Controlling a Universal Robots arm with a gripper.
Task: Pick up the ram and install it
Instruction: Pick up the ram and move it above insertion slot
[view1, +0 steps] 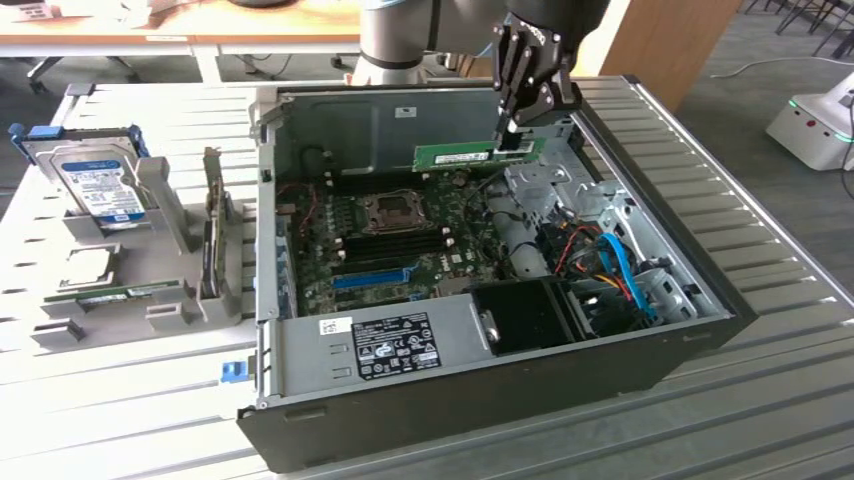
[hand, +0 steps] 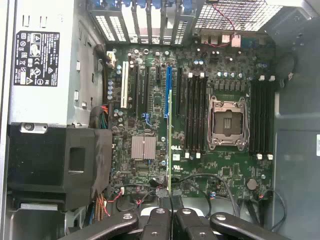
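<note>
Tabletop (view1: 761, 400) of grey metal slats carries an open desktop computer case (view1: 441, 410) lying on its side, its motherboard (view1: 400, 235) facing up. The robot arm (view1: 400, 30) comes in from behind the case's rear wall, and its wrist reaches down over the interior so that the black gripper (view1: 514, 135) points almost straight at the board. On the exterior view's left, outside the case, a hard drive (view1: 104, 190) with a blue label and an expansion card (view1: 214, 235) stand in grey holders. The gripper's fingers are pinched nearly together on the top edge of the ram (view1: 461, 157), gripping it near the end on the exterior view's right. The green stick hangs level, long side horizontal, in the air above the board near the rear wall, clear of the CPU socket (view1: 396, 208). From the wrist view the ram (hand: 170, 140) shows edge-on as a thin green line parallel to the black memory slots (hand: 195, 115).
</note>
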